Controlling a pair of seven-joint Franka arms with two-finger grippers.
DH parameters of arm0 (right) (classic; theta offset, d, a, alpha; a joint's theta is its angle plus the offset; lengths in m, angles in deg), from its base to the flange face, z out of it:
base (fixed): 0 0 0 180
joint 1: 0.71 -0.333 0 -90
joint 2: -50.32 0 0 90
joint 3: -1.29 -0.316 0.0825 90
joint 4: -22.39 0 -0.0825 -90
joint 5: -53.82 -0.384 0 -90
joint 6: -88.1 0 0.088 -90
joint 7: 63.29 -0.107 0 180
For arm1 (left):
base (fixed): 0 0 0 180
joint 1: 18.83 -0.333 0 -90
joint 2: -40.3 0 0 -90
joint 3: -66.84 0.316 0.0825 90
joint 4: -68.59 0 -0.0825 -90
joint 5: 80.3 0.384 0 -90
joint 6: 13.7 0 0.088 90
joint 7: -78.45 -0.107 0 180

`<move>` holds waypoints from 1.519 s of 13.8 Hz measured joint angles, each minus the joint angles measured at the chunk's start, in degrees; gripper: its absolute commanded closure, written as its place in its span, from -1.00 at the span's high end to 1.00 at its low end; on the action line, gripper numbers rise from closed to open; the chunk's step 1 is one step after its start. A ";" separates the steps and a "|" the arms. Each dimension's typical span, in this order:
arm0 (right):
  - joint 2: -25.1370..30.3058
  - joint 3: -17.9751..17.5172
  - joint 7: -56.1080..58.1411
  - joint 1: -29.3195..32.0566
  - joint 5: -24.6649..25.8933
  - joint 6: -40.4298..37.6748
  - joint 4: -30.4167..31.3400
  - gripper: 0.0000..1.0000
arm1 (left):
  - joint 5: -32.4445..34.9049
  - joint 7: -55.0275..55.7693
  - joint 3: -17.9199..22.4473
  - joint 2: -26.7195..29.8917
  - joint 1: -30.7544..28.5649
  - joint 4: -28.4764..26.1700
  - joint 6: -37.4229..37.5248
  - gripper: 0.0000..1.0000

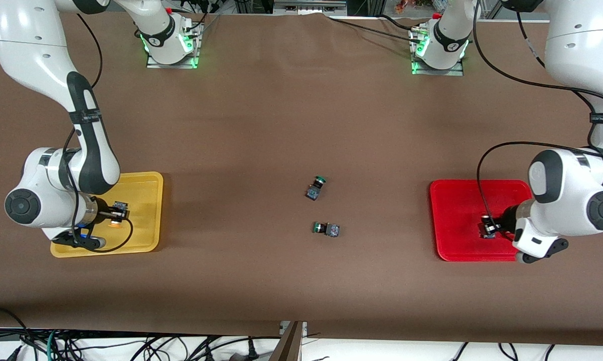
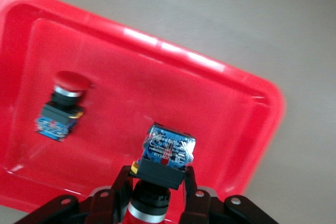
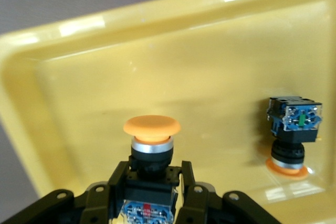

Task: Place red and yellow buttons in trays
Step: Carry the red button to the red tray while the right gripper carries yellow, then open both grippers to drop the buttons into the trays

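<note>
Over the red tray [image 1: 457,210] my left gripper [image 1: 488,229] is shut on a red button [image 2: 167,153]. It grips the dark block body, with the red cap toward the wrist. A second red button [image 2: 60,109] lies on its side in the red tray [image 2: 231,108]. My right gripper [image 1: 115,215] is over the yellow tray [image 1: 141,198], shut on a yellow button [image 3: 152,145] by its dark body, orange-yellow cap pointing away from the wrist. Another yellow button [image 3: 292,129] lies on its side in the yellow tray [image 3: 105,77].
Two green-capped switches lie on the brown table between the trays: one [image 1: 315,186] farther from the front camera, one [image 1: 326,229] nearer. The arm bases stand along the table's edge farthest from the camera. Cables hang below the table's near edge.
</note>
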 measured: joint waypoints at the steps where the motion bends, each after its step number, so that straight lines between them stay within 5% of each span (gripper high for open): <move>1: 0.00 -0.02 0.02 0.02 0.00 2.30 1.85 -0.96 | 0.00 -0.39 -0.02 -0.12 -0.57 -1.43 -1.37 -1.00; 3: 0.03 -0.17 0.05 0.00 0.00 4.74 4.30 -0.94 | 0.00 -0.60 -0.28 -0.28 -0.59 -4.95 -5.52 -1.00; 4: 0.07 -0.22 0.05 -0.01 0.00 5.12 4.87 -0.62 | 0.00 -0.60 -0.50 -0.38 -0.47 -6.69 -7.73 -1.00; 5: 0.14 -0.23 0.07 -0.02 0.00 5.27 5.20 0.64 | 0.00 -0.55 -0.70 -0.49 -0.39 -8.26 -9.81 -1.00; 6: 0.21 -0.23 0.09 -0.02 0.00 5.30 5.30 0.99 | 0.00 -0.49 -0.85 -0.57 -0.37 -9.56 -11.56 -1.00; 8: 0.85 -0.23 0.20 -0.02 0.00 5.35 5.26 0.99 | 0.00 -0.49 -0.90 -0.64 -0.38 -11.11 -14.04 -0.82; 9: 1.65 -0.23 0.40 -0.02 0.00 5.35 5.19 0.99 | 0.00 -0.49 -0.91 -0.66 -0.37 -11.39 -14.83 0.25; 10: 2.85 -0.25 0.65 -0.03 0.00 5.14 5.13 0.99 | 0.00 -0.49 -0.92 -0.67 -0.35 -11.50 -15.30 0.99; 16: 12.06 -0.57 7.58 -0.06 0.03 -7.00 -0.31 0.99 | 0.00 -0.20 -1.33 2.47 0.10 -10.11 -14.74 1.00; 21: 16.23 -0.76 11.23 -0.09 0.03 -23.77 -10.13 0.99 | 0.00 -1.15 -1.61 13.02 0.24 -5.91 2.20 1.00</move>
